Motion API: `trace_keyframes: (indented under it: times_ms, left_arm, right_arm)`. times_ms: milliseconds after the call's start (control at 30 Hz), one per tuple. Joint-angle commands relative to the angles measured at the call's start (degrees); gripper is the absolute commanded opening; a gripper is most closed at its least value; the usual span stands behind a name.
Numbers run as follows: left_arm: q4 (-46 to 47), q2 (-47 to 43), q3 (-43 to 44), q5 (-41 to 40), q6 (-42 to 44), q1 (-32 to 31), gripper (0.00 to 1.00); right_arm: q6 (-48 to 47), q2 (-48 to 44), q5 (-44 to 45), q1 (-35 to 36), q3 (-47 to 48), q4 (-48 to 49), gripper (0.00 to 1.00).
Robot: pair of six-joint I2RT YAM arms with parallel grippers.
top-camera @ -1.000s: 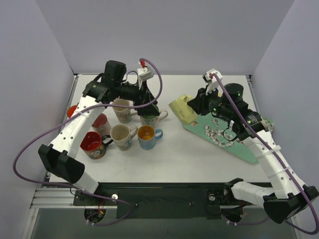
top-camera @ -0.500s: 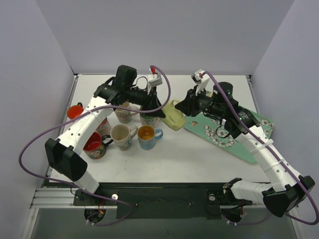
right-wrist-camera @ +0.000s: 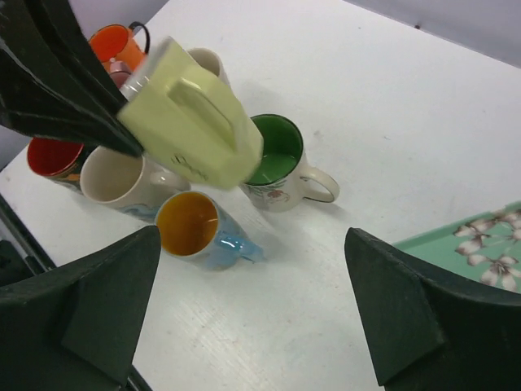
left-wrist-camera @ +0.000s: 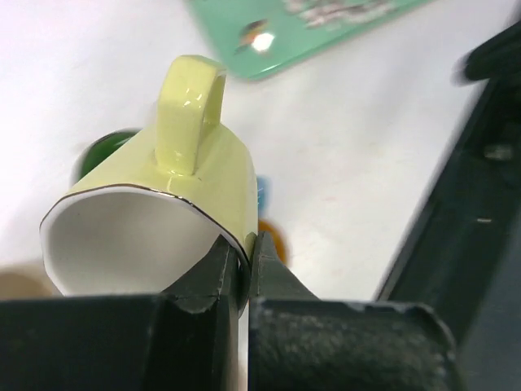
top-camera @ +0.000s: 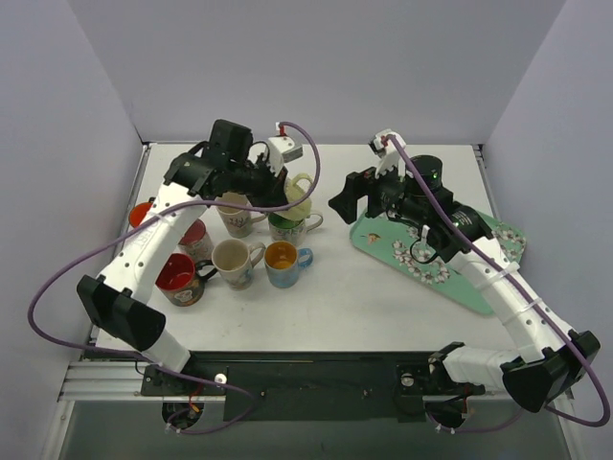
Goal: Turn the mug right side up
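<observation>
— Where is the yellow mug (top-camera: 299, 195)?

— In the air, held by the left gripper (left-wrist-camera: 242, 254), above the cluster of mugs on the white surface (top-camera: 364, 287). The green-lined mug (top-camera: 289, 227) stands just below it.

— How is it gripped?

— By the rim. In the left wrist view one of the fingers (left-wrist-camera: 199, 281) is inside the mouth and the other is against the outer wall. They are clamped on that wall.

— Which way does it point?

— It lies on its side, with its long axis nearer level than upright. The mouth faces back toward the left wrist. The base points away, toward the right arm. The handle is on top.

— And the right gripper (top-camera: 341, 196)?

— Its fingers are spread wide apart. It hangs near the yellow mug, at the far-left end of the floral green tray (top-camera: 460, 278), and touches neither.

— What else is there?

— A blue mug (top-camera: 284, 262), orange inside, a cream one (top-camera: 233, 261), a red one (top-camera: 177, 276) and an orange one (top-camera: 141, 213). All stand mouth up.
</observation>
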Motion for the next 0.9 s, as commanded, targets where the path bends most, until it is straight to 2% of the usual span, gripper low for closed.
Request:
trace_keyframes:
  times_ms: [0, 67, 167, 200, 233, 267, 400, 600, 800, 867]
  left_arm:
    - [-6.9, -6.7, 5.7, -23.4, 10.1, 3.4, 0.0]
    - [-9.3, -9.0, 4.0, -28.1, 13.5, 8.2, 0.0]
    - [-11.9, -11.0, -0.4, -34.2, 19.4, 20.4, 0.0]
    - [-11.9, -11.1, -1.6, -35.0, 20.5, 26.3, 0.0]
    - [-11.8, -11.1, -4.1, -35.4, 22.3, 28.1, 0.0]
    - [-11.3, -11.1, -5.3, -35.5, 22.9, 34.3, 0.0]
    - [-10.0, -10.3, -11.9, -32.6, 26.4, 44.5, 0.0]
    - [-4.8, -5.8, -18.7, -28.6, 26.6, 51.2, 0.0]
    - [-1.7, -1.2, -24.3, -25.6, 26.4, 52.0, 0.0]
    - [0.0, -0.4, -25.9, -25.2, 26.3, 52.0, 0.0]
  right_arm:
    - [-0.3, 0.0, 6.8, 0.3, 2.2, -0.7, 0.91]
    - [-1.1, -0.2, 7.6, 0.4, 1.6, -1.4, 0.92]
    - [-1.8, -0.3, 9.0, 0.4, 0.6, -2.6, 0.92]
    - [-2.2, -0.4, 9.8, 0.3, 0.5, -3.0, 0.93]
    - [-2.3, -0.2, 10.2, 0.3, 0.4, -3.7, 0.93]
    - [-2.5, 0.0, 11.6, 0.3, 0.2, -3.9, 0.93]
    - [-2.8, 0.4, 13.5, 0.3, 0.0, -5.1, 0.94]
    - [-3.3, 1.2, 14.7, 0.3, 0.5, -6.6, 0.95]
    - [-3.9, 1.1, 19.6, 0.1, -0.2, -7.3, 0.96]
    - [-3.7, 1.2, 23.9, -0.5, 0.0, -7.4, 0.96]
